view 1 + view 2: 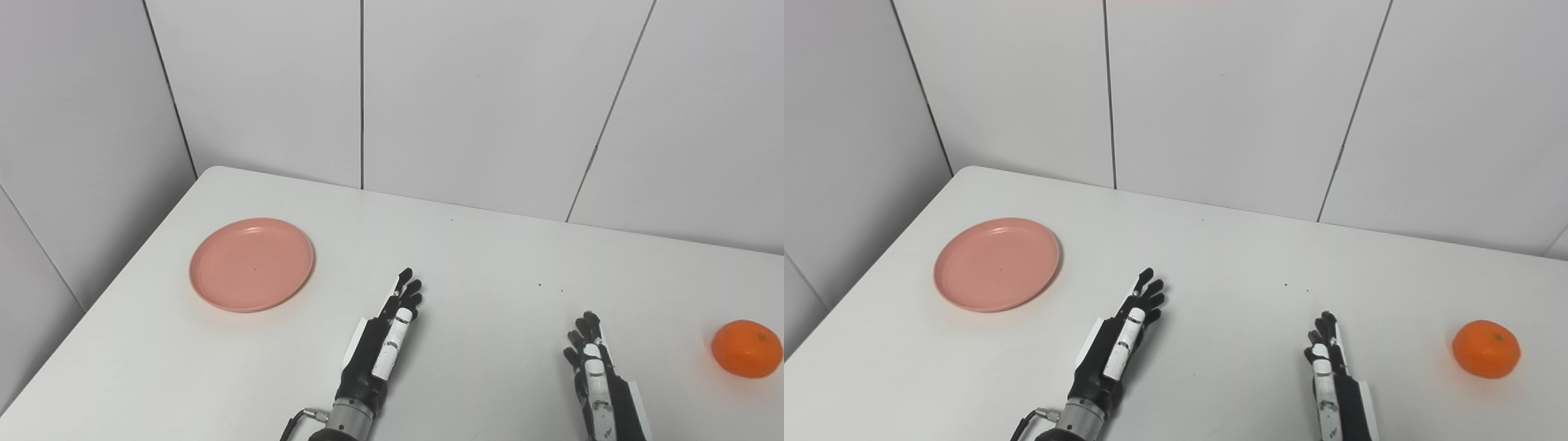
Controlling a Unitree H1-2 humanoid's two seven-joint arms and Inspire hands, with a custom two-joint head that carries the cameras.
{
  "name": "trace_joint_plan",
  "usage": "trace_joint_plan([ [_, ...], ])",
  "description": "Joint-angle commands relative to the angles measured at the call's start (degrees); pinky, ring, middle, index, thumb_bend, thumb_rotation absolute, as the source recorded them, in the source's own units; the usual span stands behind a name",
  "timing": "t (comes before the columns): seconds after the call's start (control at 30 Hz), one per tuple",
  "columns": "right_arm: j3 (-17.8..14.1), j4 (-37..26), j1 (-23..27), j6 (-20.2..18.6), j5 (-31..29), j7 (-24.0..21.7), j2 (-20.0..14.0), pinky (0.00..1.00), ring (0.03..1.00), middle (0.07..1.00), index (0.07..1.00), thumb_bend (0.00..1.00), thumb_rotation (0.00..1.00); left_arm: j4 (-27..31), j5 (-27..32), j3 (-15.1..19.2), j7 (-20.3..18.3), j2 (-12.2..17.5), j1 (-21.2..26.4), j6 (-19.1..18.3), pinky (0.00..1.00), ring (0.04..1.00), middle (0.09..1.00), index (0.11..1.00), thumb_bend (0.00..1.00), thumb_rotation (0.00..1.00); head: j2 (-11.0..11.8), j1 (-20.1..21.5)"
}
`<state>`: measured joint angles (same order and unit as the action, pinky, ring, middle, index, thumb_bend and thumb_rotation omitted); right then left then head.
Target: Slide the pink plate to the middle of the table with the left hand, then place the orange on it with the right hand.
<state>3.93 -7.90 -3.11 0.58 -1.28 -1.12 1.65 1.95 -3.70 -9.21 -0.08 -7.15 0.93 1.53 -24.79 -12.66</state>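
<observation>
A round pink plate (pixel 252 264) lies flat on the left part of the white table (pixel 478 257), with nothing on it. An orange (pixel 746 348) sits near the table's right edge. My left hand (pixel 383 340) rests low over the table near the front middle, open, fingers stretched toward the back, a good way right of the plate. Farther right is my right hand (pixel 597 376), open and empty too, well left of the orange. Neither hand touches anything.
White tiled walls (pixel 465 98) close the table off at the back and on the left. The table's left edge runs diagonally close to the plate. A few small dark specks (pixel 539 285) mark the tabletop.
</observation>
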Motion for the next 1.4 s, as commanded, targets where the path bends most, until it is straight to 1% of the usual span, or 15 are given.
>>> trace_joint_plan([
  [0.0, -0.1, -0.6, 0.3, 2.0, 0.0, -0.3, -0.1, 1.0, 0.984, 0.989, 0.995, 0.19, 1.0, -1.9, -0.2, -0.8, -0.2, -0.7, -0.3, 1.3, 0.95, 0.946, 0.962, 0.962, 0.42, 1.0, 0.0, 0.0],
  [0.17, 0.0, -0.9, 0.2, 1.7, 0.4, -0.2, 0.0, 1.0, 0.979, 0.988, 0.992, 0.19, 1.0, -1.7, 0.0, -0.7, -0.3, -0.6, -0.3, 1.7, 0.95, 0.945, 0.963, 0.962, 0.41, 1.0, 0.0, -0.1],
  [0.4, 0.2, -0.8, 0.2, 2.1, 0.7, -0.1, 0.2, 1.0, 0.978, 0.986, 0.991, 0.18, 1.0, 0.4, 0.1, -0.6, -0.7, -0.1, -0.2, 0.9, 0.95, 0.951, 0.967, 0.966, 0.41, 1.0, -0.3, -0.1],
  [0.47, 0.2, -1.1, 0.2, 1.6, 0.5, -0.1, 0.3, 1.0, 0.981, 0.988, 0.992, 0.18, 1.0, 0.9, 0.1, -0.6, -0.9, 0.2, 0.0, 0.8, 0.96, 0.954, 0.969, 0.968, 0.41, 1.0, -0.2, -0.2],
  [0.6, 0.1, -1.1, 0.1, 1.6, 0.2, -0.3, 0.2, 1.0, 0.984, 0.992, 0.995, 0.19, 1.0, 3.4, -1.0, -0.8, -1.5, 1.0, 0.6, -1.3, 0.97, 0.959, 0.97, 0.967, 0.41, 1.0, -0.2, -0.4],
  [0.83, 0.1, -1.1, 0.3, 1.2, 0.2, -0.2, 0.3, 1.0, 0.985, 0.992, 0.996, 0.18, 1.0, 7.1, -1.2, -0.9, -2.3, 2.6, 1.7, -2.7, 0.96, 0.959, 0.969, 0.958, 0.41, 1.0, -0.1, -1.0],
  [0.97, 0.1, -1.2, 0.2, 1.2, 0.4, -0.1, 0.4, 1.0, 0.984, 0.992, 0.995, 0.18, 1.0, 9.2, -0.3, -0.5, -3.0, 3.4, 2.3, -3.3, 0.97, 0.959, 0.969, 0.955, 0.4, 1.0, 0.0, -1.0],
  [1.17, 0.2, -1.3, 0.2, 1.2, 0.6, 0.0, 0.5, 1.0, 0.986, 0.993, 0.997, 0.17, 1.0, 12.3, -0.3, 0.8, -3.1, 4.8, 3.6, -4.1, 0.94, 0.943, 0.964, 0.948, 0.47, 0.99, 0.2, -1.3],
  [1.3, 0.1, -1.5, 0.0, 0.6, -0.1, -0.2, 0.5, 1.0, 0.992, 0.997, 0.999, 0.18, 1.0, 14.6, -0.1, 1.8, -3.3, 5.5, 4.4, -5.8, 0.95, 0.946, 0.966, 0.953, 0.45, 1.0, 0.4, -2.3],
  [1.37, 0.1, -1.4, 0.0, 0.9, 0.0, -0.4, 0.2, 1.0, 0.993, 0.998, 1.0, 0.18, 1.0, 15.5, 0.4, 2.5, -3.4, 6.0, 5.2, -6.2, 0.95, 0.946, 0.966, 0.953, 0.44, 1.0, 0.5, -2.7],
])
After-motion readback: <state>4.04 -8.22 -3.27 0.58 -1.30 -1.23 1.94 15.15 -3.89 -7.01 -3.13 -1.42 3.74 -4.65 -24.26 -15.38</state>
